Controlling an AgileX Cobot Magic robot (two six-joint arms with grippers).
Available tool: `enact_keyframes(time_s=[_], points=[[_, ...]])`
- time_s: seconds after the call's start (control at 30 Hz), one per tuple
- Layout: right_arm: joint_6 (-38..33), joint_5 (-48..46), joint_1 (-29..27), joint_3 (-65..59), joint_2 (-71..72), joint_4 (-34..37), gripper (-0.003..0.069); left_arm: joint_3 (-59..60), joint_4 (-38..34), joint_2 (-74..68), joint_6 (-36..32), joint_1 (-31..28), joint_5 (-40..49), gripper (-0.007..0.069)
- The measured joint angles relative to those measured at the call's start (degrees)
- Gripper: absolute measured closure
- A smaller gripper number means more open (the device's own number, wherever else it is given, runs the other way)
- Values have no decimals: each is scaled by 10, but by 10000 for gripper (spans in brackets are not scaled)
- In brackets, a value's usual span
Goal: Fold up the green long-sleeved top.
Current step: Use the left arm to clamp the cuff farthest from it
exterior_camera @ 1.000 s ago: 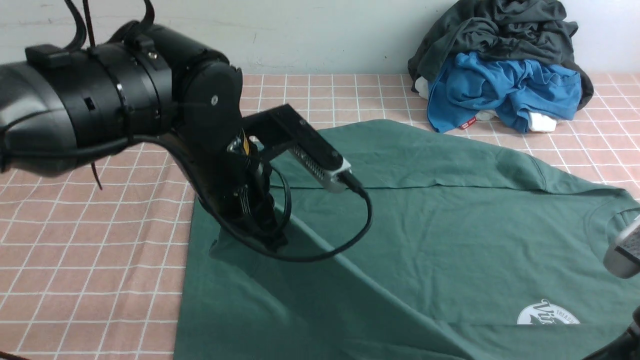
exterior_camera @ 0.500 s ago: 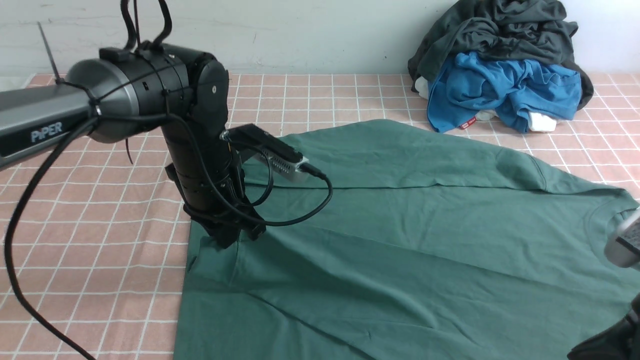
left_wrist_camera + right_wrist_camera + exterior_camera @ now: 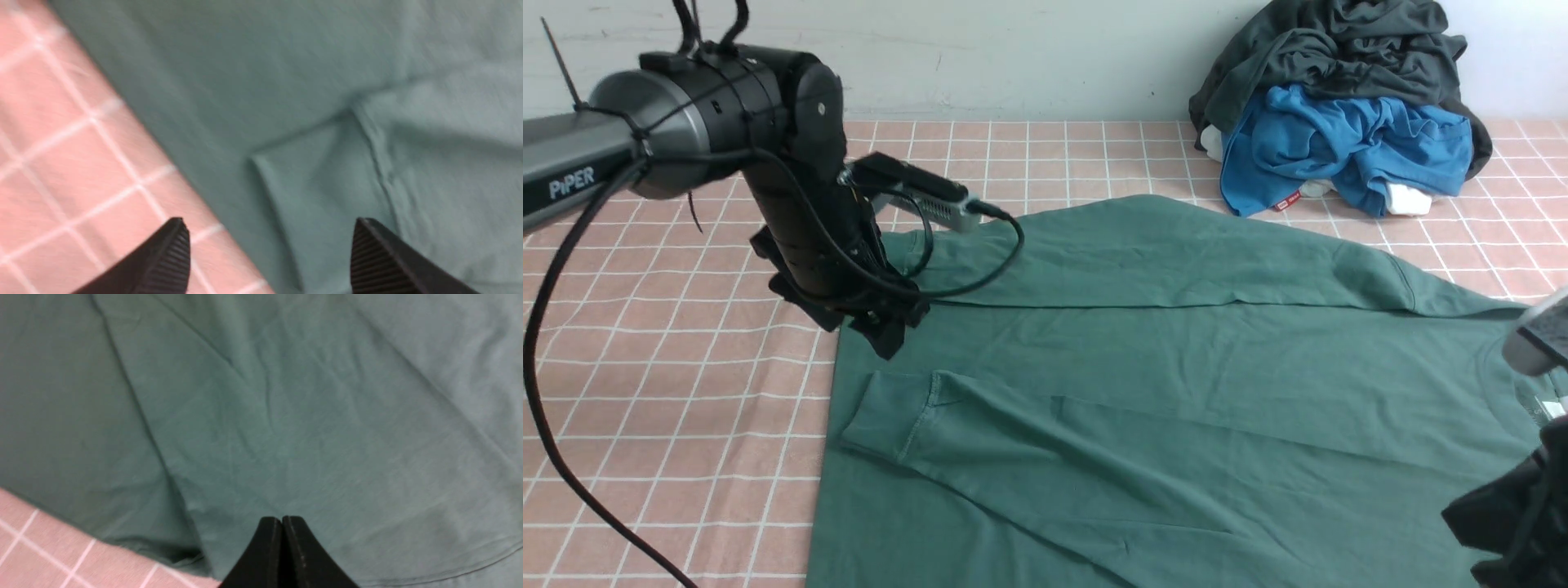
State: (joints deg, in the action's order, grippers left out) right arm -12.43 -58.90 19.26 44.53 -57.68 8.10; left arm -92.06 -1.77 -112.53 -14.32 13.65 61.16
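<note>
Clothes pile (image 3: 1339,122) bhd green top (image 3: 1176,367)

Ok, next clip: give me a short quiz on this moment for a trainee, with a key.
1. True or false: the left hand is clamped on the cuff of the green top.
2. Where does that cuff lie? A: on the top's own body. B: on the bare checked cloth. C: on the clothes pile by the wall.
3. Fill in: the right hand hangs over the top with its jaws ____.

Key: 1 false, its jaws stand open and hold nothing; 2 A; 3 shut.
</note>
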Motion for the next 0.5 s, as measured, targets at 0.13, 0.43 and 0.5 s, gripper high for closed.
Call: enact_keyframes(time_s=[0.13, 0.43, 0.5], points=[[16, 18, 0, 28, -36, -19, 673, -49, -15, -15, 14, -30, -17, 121], [20, 51, 0, 79, -120, -21, 673, -170, -99, -138, 23, -83, -61, 121], [20, 52, 0, 83, -132, -21, 673, -195, -104, -170, 23, -90, -64, 121]])
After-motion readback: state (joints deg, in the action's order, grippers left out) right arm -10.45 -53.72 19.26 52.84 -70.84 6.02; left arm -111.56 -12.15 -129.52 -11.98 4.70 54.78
